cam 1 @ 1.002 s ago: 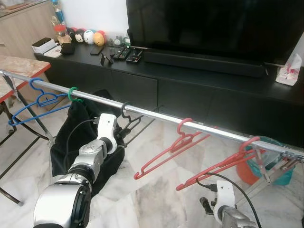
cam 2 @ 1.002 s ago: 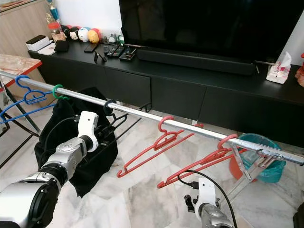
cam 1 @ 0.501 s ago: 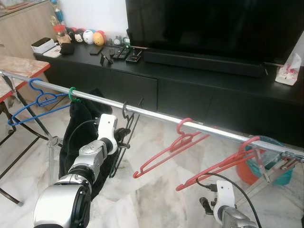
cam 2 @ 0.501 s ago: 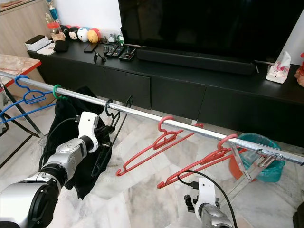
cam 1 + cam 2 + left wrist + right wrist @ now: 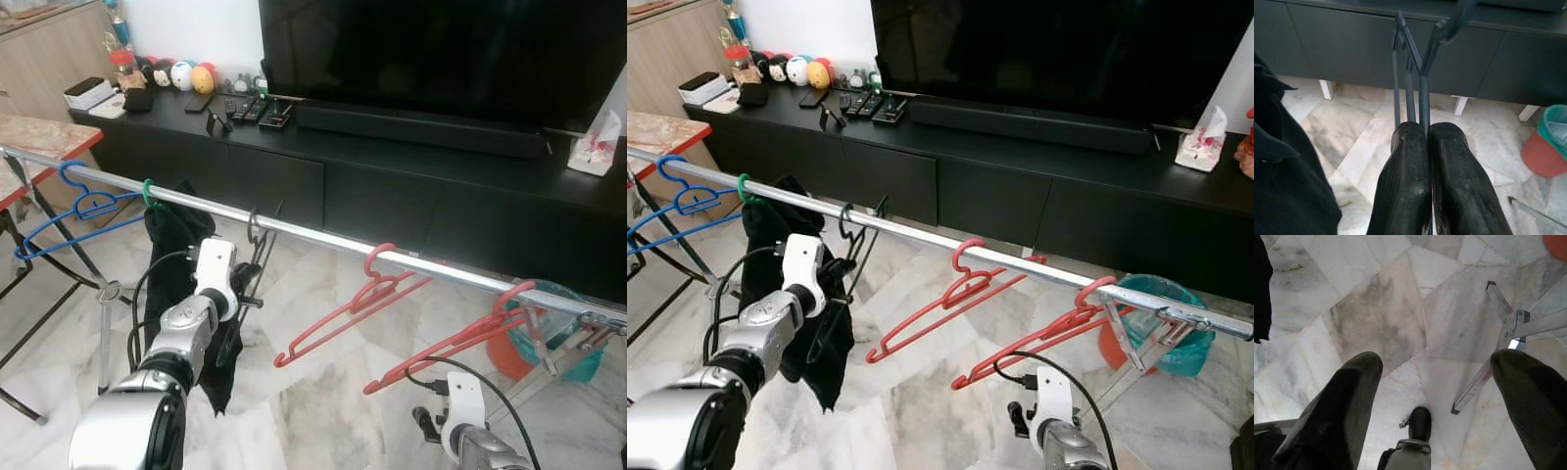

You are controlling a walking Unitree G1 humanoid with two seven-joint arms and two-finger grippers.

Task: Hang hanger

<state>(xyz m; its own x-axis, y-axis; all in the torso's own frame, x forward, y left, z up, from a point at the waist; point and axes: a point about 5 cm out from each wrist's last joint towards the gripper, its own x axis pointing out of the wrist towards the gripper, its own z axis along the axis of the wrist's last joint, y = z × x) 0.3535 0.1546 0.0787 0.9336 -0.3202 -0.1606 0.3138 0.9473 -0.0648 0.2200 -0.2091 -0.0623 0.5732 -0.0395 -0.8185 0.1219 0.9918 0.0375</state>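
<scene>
A thin black hanger (image 5: 257,238) has its hook over the silver rail (image 5: 323,238) and hangs edge-on below it. My left gripper (image 5: 245,289) is just under the rail, shut on the hanger's lower wires; in the left wrist view the two fingers (image 5: 1405,161) press together on the dark wires (image 5: 1422,93). My right gripper (image 5: 1437,364) hangs low over the marble floor, open and holding nothing.
Two red hangers (image 5: 353,305) (image 5: 453,343), a blue hanger (image 5: 71,211) and a black garment (image 5: 178,245) on a green hook share the rail. A black TV cabinet (image 5: 411,196) stands behind. A teal bin (image 5: 580,357) sits far right, by the rack's folding leg (image 5: 1498,340).
The black hanger has swung from lying spread sideways to hanging nearly straight down under the rail. My left gripper stayed shut on it and hardly moved.
</scene>
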